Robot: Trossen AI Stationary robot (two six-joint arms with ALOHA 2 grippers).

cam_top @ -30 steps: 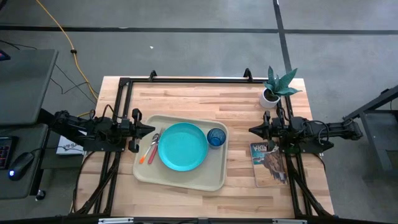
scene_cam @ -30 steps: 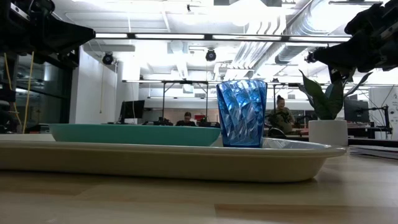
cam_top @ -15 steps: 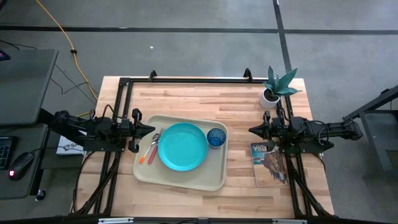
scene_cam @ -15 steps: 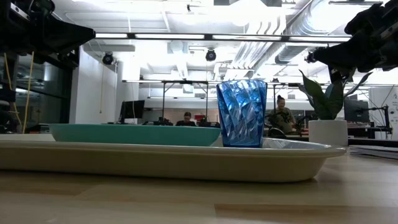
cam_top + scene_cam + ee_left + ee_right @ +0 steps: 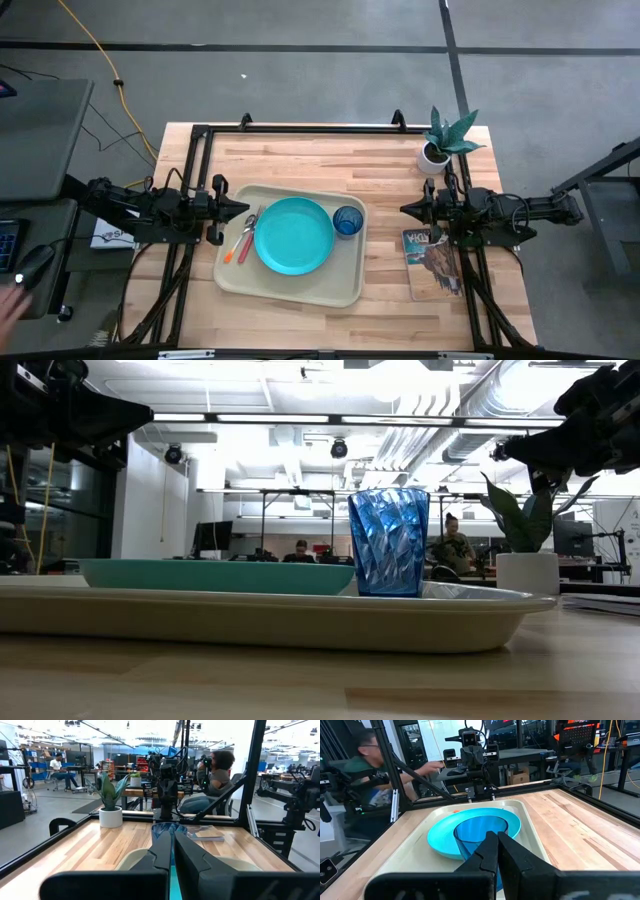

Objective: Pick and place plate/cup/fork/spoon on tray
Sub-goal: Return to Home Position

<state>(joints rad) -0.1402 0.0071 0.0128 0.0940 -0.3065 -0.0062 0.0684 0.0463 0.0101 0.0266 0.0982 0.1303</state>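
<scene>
The beige tray (image 5: pixel 340 287) lies on the table's middle. On it rest the turquoise plate (image 5: pixel 293 235), the blue cup (image 5: pixel 347 221) standing upright by the plate's right rim, and a fork and spoon (image 5: pixel 243 237) left of the plate. In the low view the cup (image 5: pixel 388 541) and plate (image 5: pixel 215 575) stand on the tray (image 5: pixel 260 620). My left gripper (image 5: pixel 247 209) is shut, raised at the tray's left edge. My right gripper (image 5: pixel 404 209) is shut, raised right of the tray. Both are empty; their shut fingers show in the left wrist view (image 5: pixel 173 845) and the right wrist view (image 5: pixel 497 845).
A white pot with a green plant (image 5: pixel 438 150) stands at the far right. A printed magazine (image 5: pixel 432 262) lies under the right arm. A black frame (image 5: pixel 300 128) borders the table. Bare wood lies beyond the tray and near the front edge. A person's hand (image 5: pixel 10 300) shows beside the table's left.
Both arms and the tray's things have kept still. A person's hand has come into the high view at the far left, off the table.
</scene>
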